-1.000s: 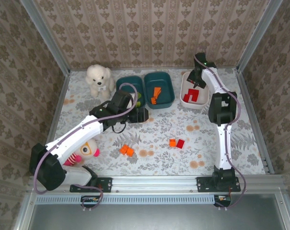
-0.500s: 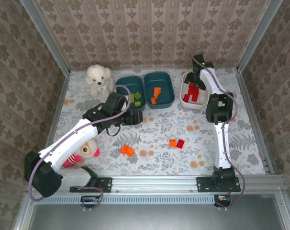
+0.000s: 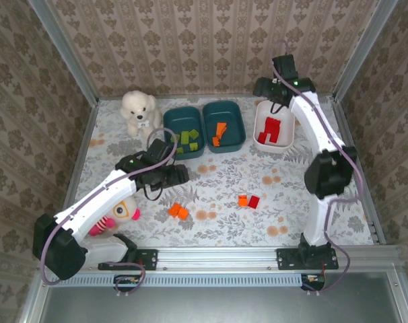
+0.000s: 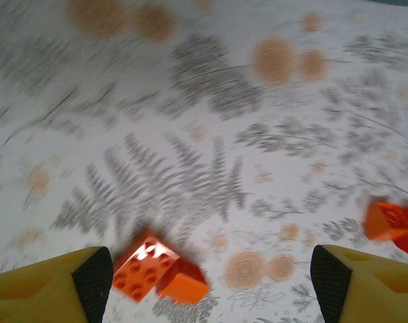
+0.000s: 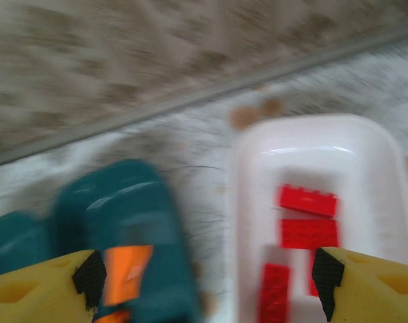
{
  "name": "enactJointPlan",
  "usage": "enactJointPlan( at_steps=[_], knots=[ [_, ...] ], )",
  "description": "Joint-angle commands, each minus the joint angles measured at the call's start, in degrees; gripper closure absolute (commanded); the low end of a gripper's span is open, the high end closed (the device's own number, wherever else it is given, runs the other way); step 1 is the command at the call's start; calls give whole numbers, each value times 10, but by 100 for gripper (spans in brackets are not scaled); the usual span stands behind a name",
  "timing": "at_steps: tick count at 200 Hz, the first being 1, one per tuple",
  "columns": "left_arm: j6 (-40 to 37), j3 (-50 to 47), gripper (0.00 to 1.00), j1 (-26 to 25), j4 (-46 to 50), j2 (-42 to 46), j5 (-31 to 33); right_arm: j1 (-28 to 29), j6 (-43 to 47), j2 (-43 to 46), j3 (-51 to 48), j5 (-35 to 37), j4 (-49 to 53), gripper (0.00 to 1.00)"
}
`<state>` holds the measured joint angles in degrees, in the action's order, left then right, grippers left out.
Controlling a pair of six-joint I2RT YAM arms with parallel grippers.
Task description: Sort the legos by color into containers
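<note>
In the top external view, three rounded plastic tubs stand in a row at the far side of the floral-patterned table [image 3: 217, 176]. The left dark teal tub [image 3: 184, 112] holds light green plastic bricks [image 3: 188, 139], the middle dark teal tub [image 3: 238, 132] holds orange plastic bricks [image 3: 219, 132], and the white tub [image 3: 285, 140] holds red plastic bricks [image 3: 271, 130]. A white plush dog [image 3: 139, 111] sits beside the left tub. Nearer the arms, a loose pair of orange bricks [image 3: 178, 211] lies on the table, with a single orange brick [image 3: 242, 200] touching a loose red brick [image 3: 254, 201] well to its right. The left gripper [image 3: 182, 173] hangs above the table between the tubs and the orange pair; the right gripper [image 3: 262, 86] hangs over the white tub's far left corner. In the left wrist view, the left gripper [image 4: 209, 286] is spread wide and empty, with the orange pair [image 4: 150, 268] just inside its left finger. In the right wrist view, the right gripper [image 5: 207, 282] also gapes wide and empty above the white tub [image 5: 312, 125] and a teal tub [image 5: 123, 195].
</note>
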<state>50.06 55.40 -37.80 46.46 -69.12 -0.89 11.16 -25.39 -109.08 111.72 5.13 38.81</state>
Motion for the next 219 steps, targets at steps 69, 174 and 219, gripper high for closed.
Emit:
enactJointPlan(
  at_steps=[69,174,219],
  knots=[
    [372,-133,19,-7,-13,-15,-31,277,12,450,-579,-138,-262,14],
    [418,-130,28,-37,-67,-132,-46,308,7,577,-650,-121,-180,14],
    [413,-129,43,-40,-92,-152,-29,308,2,574,-648,-121,-177,14]
  ],
)
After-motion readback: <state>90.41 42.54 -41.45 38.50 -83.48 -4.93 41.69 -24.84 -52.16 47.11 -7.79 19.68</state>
